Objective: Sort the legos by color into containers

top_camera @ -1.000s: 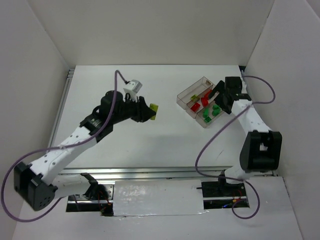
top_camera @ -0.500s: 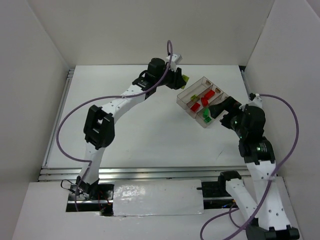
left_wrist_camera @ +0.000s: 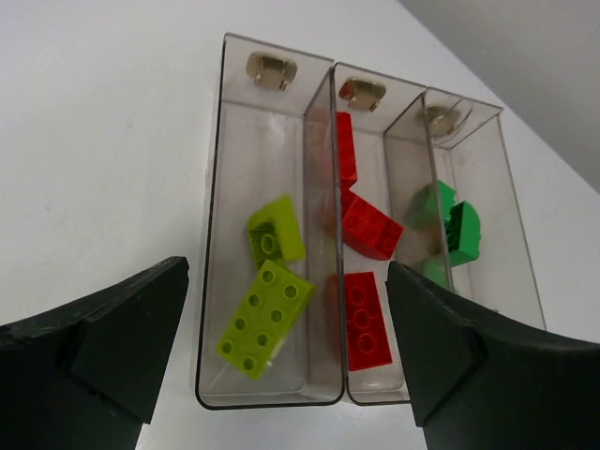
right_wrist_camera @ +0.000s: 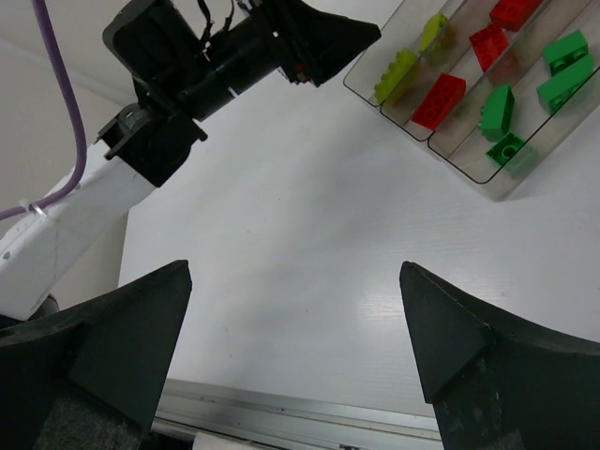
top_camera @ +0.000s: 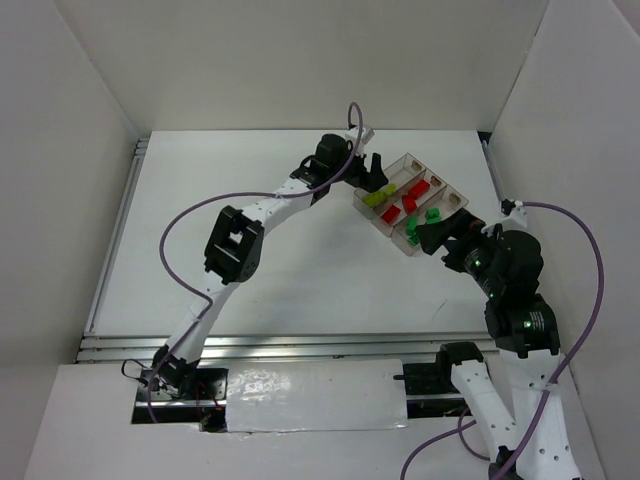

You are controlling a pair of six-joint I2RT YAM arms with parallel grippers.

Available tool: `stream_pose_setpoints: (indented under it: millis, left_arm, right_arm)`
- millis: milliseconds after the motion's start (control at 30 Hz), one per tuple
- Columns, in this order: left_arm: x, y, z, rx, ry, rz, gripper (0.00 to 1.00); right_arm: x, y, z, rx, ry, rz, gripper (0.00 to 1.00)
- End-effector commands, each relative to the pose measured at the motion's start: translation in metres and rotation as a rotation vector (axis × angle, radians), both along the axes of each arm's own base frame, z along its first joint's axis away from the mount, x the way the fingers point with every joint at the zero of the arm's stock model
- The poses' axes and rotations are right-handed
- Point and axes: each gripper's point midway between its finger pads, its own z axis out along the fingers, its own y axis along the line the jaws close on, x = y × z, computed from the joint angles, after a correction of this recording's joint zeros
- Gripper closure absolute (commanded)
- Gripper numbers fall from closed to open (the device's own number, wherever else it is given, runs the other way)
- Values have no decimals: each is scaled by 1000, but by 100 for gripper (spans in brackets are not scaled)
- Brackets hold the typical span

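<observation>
**Containers** (left_wrist_camera: 264, 131): three clear, brownish trays joined side by side. They stand on the white counter (top_camera: 250, 290), at 2 o'clock from its middle in the top view.

**Contents, by tray:**
- Yellow-green legos (left_wrist_camera: 265, 319): two, in the tray on the 10 o'clock side of the set. One lies flat with its studs up, and the other is tilted just beyond it.
- Red legos (left_wrist_camera: 366, 319): three, strung along the middle tray.
- Green legos (left_wrist_camera: 450, 225): four by the right wrist view, in the tray on the 4 o'clock side. They are bunched together.

**Left end effector** (top_camera: 378, 172): fingers spread wide and holding nothing. It hangs over the containers' 10 o'clock end. In its wrist view the trays run toward 12 o'clock between the two fingers, with the yellow-green tray nearest the finger at 8 o'clock.

**Right end effector** (top_camera: 420, 236): fingers spread wide and holding nothing. It hangs near the containers' 5 o'clock corner, by the green tray. In its wrist view the trays sit at 1 o'clock, apart from both fingers.
</observation>
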Motion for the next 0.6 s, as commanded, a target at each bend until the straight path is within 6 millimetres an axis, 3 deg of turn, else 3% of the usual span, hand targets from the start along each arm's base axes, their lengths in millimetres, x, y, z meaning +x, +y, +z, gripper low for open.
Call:
stream_pose_setpoints:
  millis: [0,33,100,133,200,233,300,333,400,467,500,533,567]
  left_arm:
    - [8,-6,54,-87,-112,4,0]
    - [6,-1,79,-100,-143,18,1]
    - [3,10,91,-80,-168,45,1]
    - [-4,19,128,-96,-207,74,1]
    - [-6,43,142,-35,-199,169,0]
    - [-19,59,183,-49,-230,211,0]
    - [-30,93,177,42,-161,331,0]
    - [-47,116,211,30,-181,387,0]
    - [-63,158,190,131,-107,528,1]
    - [-95,200,191,159,-64,642,1]
    - [-113,234,213,139,-86,756,1]
    - [-129,251,177,196,-3,802,0]
    - [-149,275,192,167,-17,859,1]
  right_arm:
    - [-2,4,7,-11,-20,30,0]
    - [-2,4,7,-14,-19,30,0]
    - [0,2,6,-21,-12,25,0]
    - [0,3,7,-29,-17,31,0]
    - [1,0,4,-58,-5,27,0]
    - [3,-5,6,-79,-8,-2,0]
    - [2,-4,4,-131,-6,7,0]
    - [3,-12,8,-164,-16,-37,0]
    - [2,-13,4,-235,8,-42,0]
    - [2,-27,8,-306,27,-124,0]
    - [0,-22,16,-317,12,-108,0]
    - [0,-26,16,-345,26,-131,0]
    - [-2,-20,17,-356,25,-101,0]
